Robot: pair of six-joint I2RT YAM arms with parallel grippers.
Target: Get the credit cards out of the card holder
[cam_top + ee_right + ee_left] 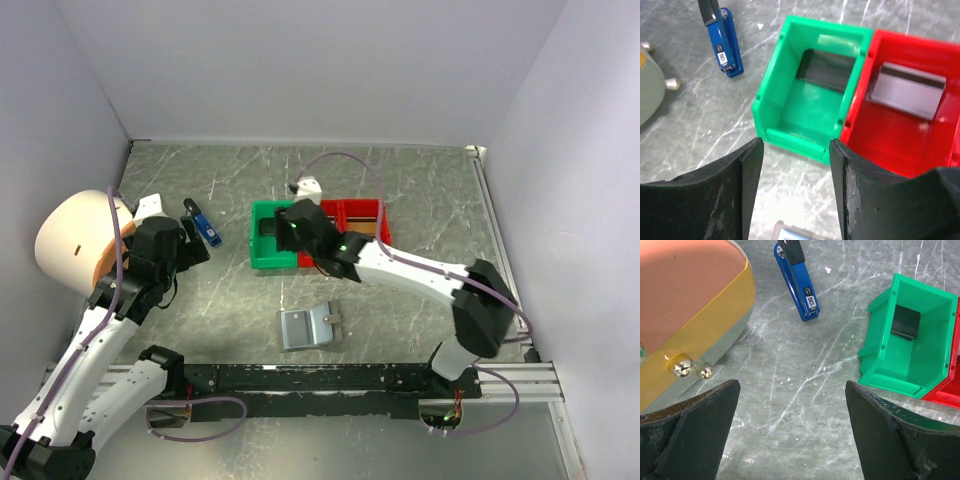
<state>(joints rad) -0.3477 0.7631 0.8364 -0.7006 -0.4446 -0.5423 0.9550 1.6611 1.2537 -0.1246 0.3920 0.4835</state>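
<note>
The small flat grey bifold card holder (305, 327) lies open on the grey-green marbled table (420, 190). It sits toward the near edge, about midway between the two arm bases. It is nearer than the trays, well apart from them, and touched by neither gripper. Its two pale inner panels face up.

Farther back stands a green plastic tray (262, 255) with a red plastic tray (362, 208) touching its right side. A dark card (826, 70) rests at the far end of the green tray. A silver-grey card (905, 90) rests in the far part of the red one.

The right gripper (795, 200) hangs over the near wall of the green tray, where it meets the red tray. Its black fingers (747, 190) are parted about halfway and have nothing between them. Only the tray wall, the table and an edge of the card holder show through the gap.

The left gripper (790, 435) hovers over bare table at the left, its fingers (695, 430) spread fully wide and holding nothing. Just beyond it, on the far side, lies a small blue-and-black gadget (800, 282). To its left is a large round container (685, 305) with a pinkish top, a gold band and small shiny ball feet. The green tray is to its right
</note>
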